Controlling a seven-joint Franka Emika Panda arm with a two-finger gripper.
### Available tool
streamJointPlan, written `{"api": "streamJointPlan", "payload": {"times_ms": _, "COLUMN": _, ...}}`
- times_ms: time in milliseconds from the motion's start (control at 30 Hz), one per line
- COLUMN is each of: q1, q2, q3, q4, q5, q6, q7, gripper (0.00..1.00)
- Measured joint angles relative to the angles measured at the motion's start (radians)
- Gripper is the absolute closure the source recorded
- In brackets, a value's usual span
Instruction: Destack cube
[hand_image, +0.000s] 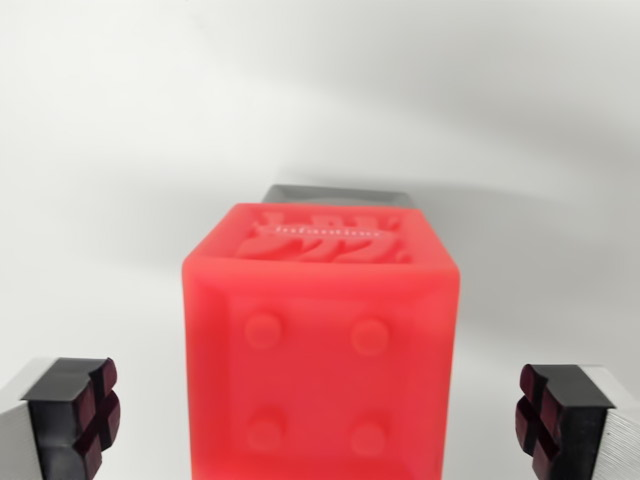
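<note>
Two fingers frame the bottom of the wrist view: one pad (85, 420) at about 8 o'clock, the other at about 4 o'clock, each dark with a reddish cross-grooved face set in a grey metal body. The gripper (318, 420) has its jaws spread wide, well apart from each other, and neither pad touches anything; there is clear white space between each pad and the cube's sides.

Between them, at centre running down to 6 o'clock, stands the red cube (320, 345). It sits upright and square to the camera. The face turned toward the lens carries four round raised studs, two above two. Its upper face, seen foreshortened toward 12 o'clock, bears raised lettering over a moulded relief pattern; the word reads "infantino". The cube's lower edge runs out of the frame.

Just behind the cube's top edge, at about 12 o'clock from its centre, a thin strip of a grey block (340, 195) shows, mostly hidden by the red one. Whether the two touch cannot be told from this angle.

Everything rests against a plain white surface (120, 150), with soft shadows falling to either side of the cube.
</note>
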Motion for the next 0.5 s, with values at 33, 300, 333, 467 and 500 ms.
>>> {"api": "streamJointPlan", "payload": {"times_ms": 33, "q1": 0.001, "q2": 0.007, "q3": -0.001, "q4": 0.000, "q5": -0.001, "q6": 0.007, "q7": 0.001, "gripper": 0.00}}
{"api": "streamJointPlan", "payload": {"times_ms": 300, "q1": 0.007, "q2": 0.051, "q3": -0.009, "q4": 0.004, "q5": -0.006, "q6": 0.047, "q7": 0.005, "gripper": 0.00}}
{"api": "streamJointPlan", "payload": {"times_ms": 333, "q1": 0.009, "q2": 0.055, "q3": -0.010, "q4": 0.004, "q5": -0.007, "q6": 0.051, "q7": 0.006, "gripper": 0.00}}
{"api": "streamJointPlan", "payload": {"times_ms": 467, "q1": 0.012, "q2": 0.069, "q3": -0.014, "q4": 0.006, "q5": -0.007, "q6": 0.064, "q7": 0.006, "gripper": 0.00}}
{"api": "streamJointPlan", "payload": {"times_ms": 500, "q1": 0.013, "q2": 0.071, "q3": -0.015, "q4": 0.006, "q5": -0.007, "q6": 0.066, "q7": 0.006, "gripper": 0.00}}
